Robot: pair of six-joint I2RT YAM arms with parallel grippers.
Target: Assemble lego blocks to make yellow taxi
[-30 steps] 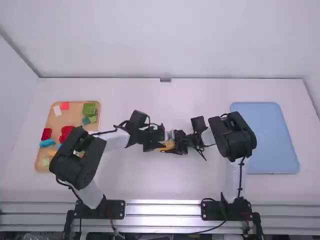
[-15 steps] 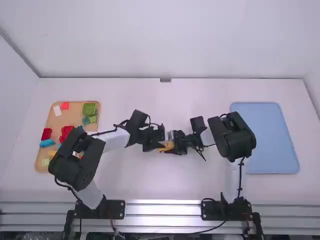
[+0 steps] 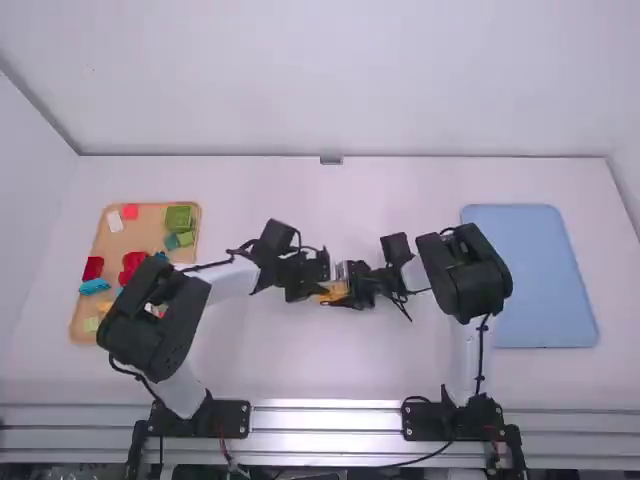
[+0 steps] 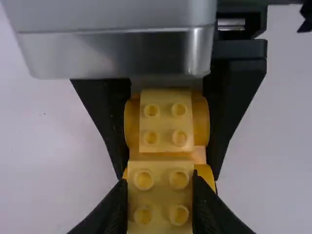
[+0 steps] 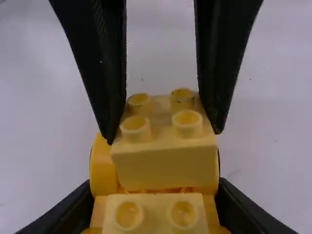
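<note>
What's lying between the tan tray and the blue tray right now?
In the high view, between the tan tray and the blue tray are the left gripper, the right gripper and the yellow blocks they grip.

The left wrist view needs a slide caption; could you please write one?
Left gripper holds a yellow block; right gripper holds the orange base.

In the frame's left part I record a tray [image 3: 150,232], loose blocks [image 3: 179,219] in it, my left arm [image 3: 150,320] over its lower right part. A second tray [image 3: 545,275] lies at the right. Near centre, my left gripper [image 3: 325,290] faces my right gripper [image 3: 350,290]. Between the latter's fingers sits a base [image 5: 102,165], bearing one block [image 4: 166,122]; beside that, the former's fingers hold another block [image 4: 160,197].
</note>
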